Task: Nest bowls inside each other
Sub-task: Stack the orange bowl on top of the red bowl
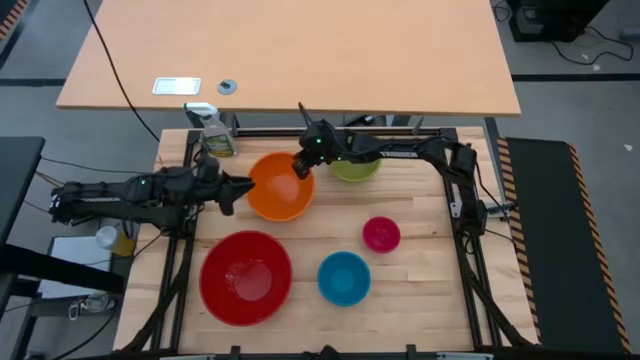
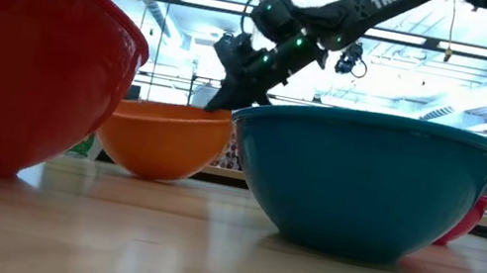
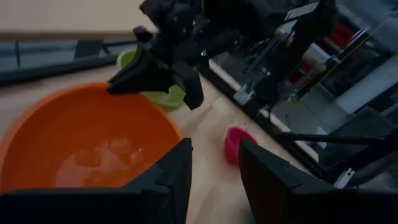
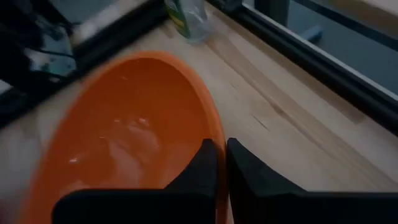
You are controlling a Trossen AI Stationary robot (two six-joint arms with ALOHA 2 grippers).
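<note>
The orange bowl (image 1: 280, 190) stands at the far middle of the table. My right gripper (image 1: 300, 167) is shut on its far-right rim. My left gripper (image 1: 240, 188) hovers open just off the bowl's left rim, with nothing between its fingers (image 3: 180, 168). The lime green bowl (image 1: 356, 168) sits behind the right arm, partly hidden. The pink bowl (image 1: 381, 234), blue bowl (image 1: 344, 278) and red bowl (image 1: 246, 277) rest upright on their bases nearer the front. My right gripper pinches the orange bowl's rim (image 4: 210, 121) at its far-right side, one finger inside the bowl and one outside. The fingers slant down from the table's far right. The held side (image 2: 222, 119) sits slightly higher than the other; the bowl's bottom (image 2: 152, 175) looks still on the table.
A spray bottle (image 1: 216, 132) stands at the far left corner, just behind the orange bowl. A black frame rail (image 1: 400, 130) runs along the far edge. Bare wood (image 1: 430, 300) lies at the front right.
</note>
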